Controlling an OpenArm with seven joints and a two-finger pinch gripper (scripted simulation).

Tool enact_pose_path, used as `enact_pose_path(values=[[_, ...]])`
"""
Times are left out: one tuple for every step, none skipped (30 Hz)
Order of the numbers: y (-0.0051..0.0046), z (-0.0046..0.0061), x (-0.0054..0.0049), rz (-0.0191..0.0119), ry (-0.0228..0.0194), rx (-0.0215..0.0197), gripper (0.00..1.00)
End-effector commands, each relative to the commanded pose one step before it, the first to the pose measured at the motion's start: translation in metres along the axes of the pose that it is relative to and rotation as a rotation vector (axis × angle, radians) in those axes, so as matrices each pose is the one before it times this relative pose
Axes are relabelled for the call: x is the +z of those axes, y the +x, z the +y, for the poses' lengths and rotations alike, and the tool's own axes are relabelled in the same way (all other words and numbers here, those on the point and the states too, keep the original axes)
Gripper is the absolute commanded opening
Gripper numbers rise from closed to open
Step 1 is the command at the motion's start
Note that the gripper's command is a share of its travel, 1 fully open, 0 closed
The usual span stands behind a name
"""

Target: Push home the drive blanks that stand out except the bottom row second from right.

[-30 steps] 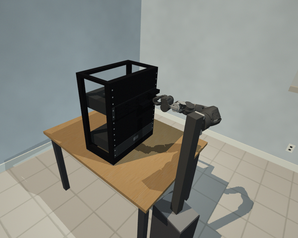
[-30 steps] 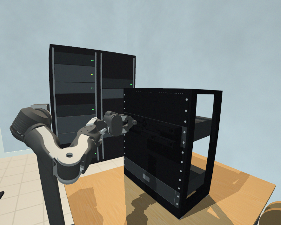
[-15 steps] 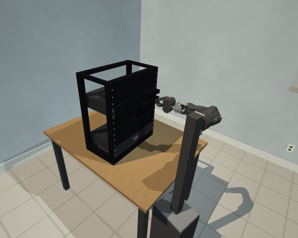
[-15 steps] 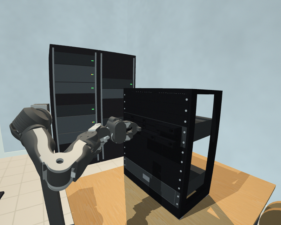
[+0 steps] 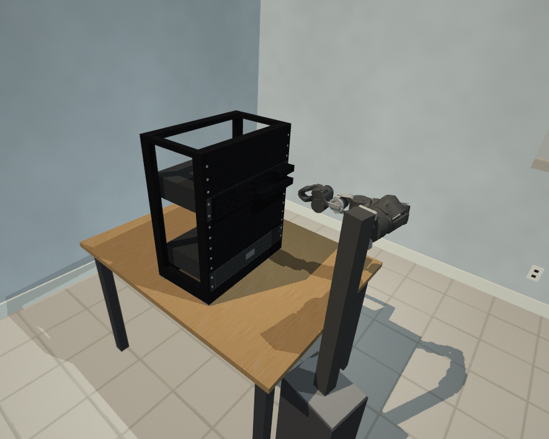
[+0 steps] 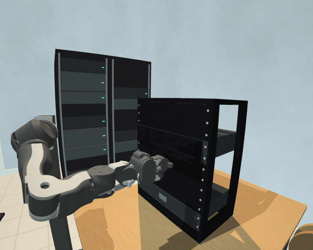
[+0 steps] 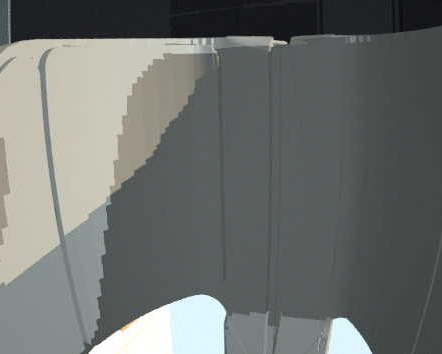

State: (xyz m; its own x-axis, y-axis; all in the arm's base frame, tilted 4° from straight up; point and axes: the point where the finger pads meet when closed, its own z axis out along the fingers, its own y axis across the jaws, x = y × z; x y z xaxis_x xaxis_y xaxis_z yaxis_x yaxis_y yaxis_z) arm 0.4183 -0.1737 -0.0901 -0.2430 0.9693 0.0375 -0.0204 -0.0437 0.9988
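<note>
Upper right-end blank (image 5: 285,170) (image 6: 188,144) and lower right-end blank (image 5: 285,182) (image 6: 187,158): proud. Reserved blank (image 5: 268,190) (image 6: 166,148), adjacent: proud. Risk: stray push seats the latter; excess force shifts rack (image 5: 202,226) (image 6: 208,166), containing chassis (image 5: 209,209) (image 6: 205,152) with blanks. Pincer (image 5: 301,192) (image 6: 171,164) (image 7: 295,223): narrow, nothing held. Desk (image 5: 246,321) (image 6: 275,200): beneath.

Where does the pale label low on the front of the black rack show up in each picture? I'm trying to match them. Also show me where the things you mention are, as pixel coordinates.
Top: the label (image 5: 250,254) (image 6: 162,197) is just below the middle.
Exterior: lower middle, below the robot's jaws (image 6: 170,164) (image 5: 300,193).
Wrist: not in it; the robot's own parts fill most of the view.
Shared landmark, top and exterior: the black rack (image 5: 200,226) (image 6: 209,161) on the wooden table (image 5: 246,321) (image 6: 270,204).
</note>
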Motion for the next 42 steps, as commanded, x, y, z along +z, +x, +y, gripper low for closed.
enact_pose_path(values=[[0.001318, 0.00432, -0.00006, 0.01153, -0.01837, 0.00286, 0.0], [-0.000588, -0.00035, -0.00006, 0.00086, -0.00051, 0.00004, 0.0], [-0.000658, -0.0004, 0.00002, -0.00079, 0.00047, 0.0, 0.0], [0.000419, 0.00025, -0.00005, 0.00126, -0.00076, 0.00003, 0.0], [0.000169, 0.0001, 0.00005, 0.00045, -0.00027, 0.00001, 0.0], [-0.000596, -0.00036, 0.00049, -0.00158, 0.00094, -0.00002, 0.0], [-0.000095, -0.00006, 0.00106, -0.00025, 0.00015, 0.00003, 0.0], [0.000003, -0.00001, 0.00183, 0.0, 0.00006, 0.00002, 0.0], [0.000001, -0.00002, 0.00269, -0.00001, 0.00008, 0.00004, 0.0], [0.000019, -0.00002, 0.00357, 0.00003, 0.00012, 0.00003, 0.0], [0.000009, -0.00003, 0.0044, 0.00001, 0.00014, 0.00006, 0.0], [-0.000003, -0.00004, 0.00513, -0.00002, 0.00014, 0.00009, 0.0], [-0.000004, -0.00004, 0.0057, -0.00002, 0.00016, 0.0001, 0.0], [0.00001, -0.00004, 0.00606, 0.00001, 0.00018, 0.00009, 0.0], [0.000032, -0.00004, 0.00618, 0.00005, 0.00021, 0.00007, 0.0], [0.0, -0.00005, 0.00605, -0.00001, 0.00017, 0.00011, 0.0], [0.0, 0.0, 0.0, 0.0, 0.0, 0.0, 0.0], [0.0, 0.0, 0.0, 0.0, 0.0, 0.0, 0.0], [0.00001, -0.00005, 0.00564, 0.00002, 0.00017, 0.00009, 0.0], [0.000016, -0.00004, 0.005, 0.00003, 0.00016, 0.00007, 0.0], [0.000014, -0.00003, 0.00416, 0.00003, 0.00014, 0.00006, 0.0], [0.000024, -0.00002, 0.0032, 0.00005, 0.00012, 0.00003, 0.0], [-0.000004, -0.00002, 0.00221, -0.00001, 0.00006, 0.00005, 0.0], [0.000017, -0.00001, 0.00127, 0.00003, 0.00006, 0.0, 0.0], [0.000011, 0.0, 0.00052, 0.00002, 0.00003, 0.0, 0.0], [0.00051, 0.00038, 0.00005, 0.00134, -0.00101, -0.0001, 0.0], [0.000508, 0.00038, -0.00003, 0.00134, -0.00101, -0.00009, 0.0], [-0.000008, -0.00001, 0.0, -0.00002, 0.00002, 0.0, 0.0], [-0.000007, 0.0, 0.0, -0.00002, 0.00001, 0.0, 0.0], [0.0, 0.0, 0.0, 0.0, 0.0, 0.0, 0.0], [0.0, 0.0, 0.0, 0.0, 0.0, 0.0, 0.0], [0.0, 0.0, 0.0, 0.0, 0.0, 0.0, 0.0], [0.0, 0.0, 0.0, 0.0, 0.0, 0.0, 0.0], [0.0, 0.0, 0.0, 0.0, 0.0, 0.0, 0.0], [0.0, 0.0, 0.0, 0.0, 0.0, 0.0, 0.0], [0.0, 0.0, 0.0, 0.0, 0.0, 0.0, 0.0], [0.0, 0.0, 0.0, 0.0, 0.0, 0.0, 0.0], [0.0, 0.0, 0.0, 0.0, 0.0, 0.0, 0.0], [0.0, 0.0, 0.0, 0.0, 0.0, 0.0, 0.0], [0.0, 0.0, 0.0, 0.0, 0.0, 0.0, 0.0], [0.000061, 0.00004, 0.0, 0.00008, -0.00006, -0.00001, 0.0], [0.000341, 0.00023, 0.00002, 0.00046, -0.00035, -0.00003, 0.0]])
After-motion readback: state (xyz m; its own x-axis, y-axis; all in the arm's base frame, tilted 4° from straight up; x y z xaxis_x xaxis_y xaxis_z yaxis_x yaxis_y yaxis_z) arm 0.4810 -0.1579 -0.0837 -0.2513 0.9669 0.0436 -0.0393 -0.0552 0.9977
